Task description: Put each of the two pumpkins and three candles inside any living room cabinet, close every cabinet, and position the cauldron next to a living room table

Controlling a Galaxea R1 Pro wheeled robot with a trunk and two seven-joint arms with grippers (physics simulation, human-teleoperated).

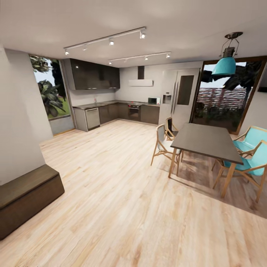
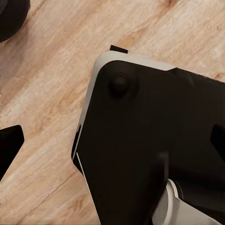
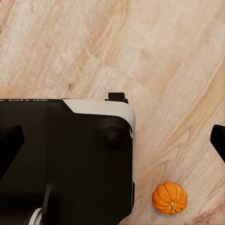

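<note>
- One pumpkin lies on the wooden floor in the right wrist view, just beside the corner of the robot's black base, not touching it.
- Two dark tips of the right fingers show at opposite edges of that view, spread wide with nothing between them but floor and base.
- Two dark tips of the left fingers show at opposite edges of the left wrist view, over the floor and the base; this pair is spread wide too.
- Ahead, in the head view, a tall dark dining table stands on the floor with a pale chair on its near-left side and turquoise chairs on its right side.
- Behind that dining table is a kitchen with dark cupboards.
- A turquoise lamp hangs above the dining table.
- Well to the left of the dining table, a long low dark-brown cabinet sits against the white wall, its front shut.
</note>
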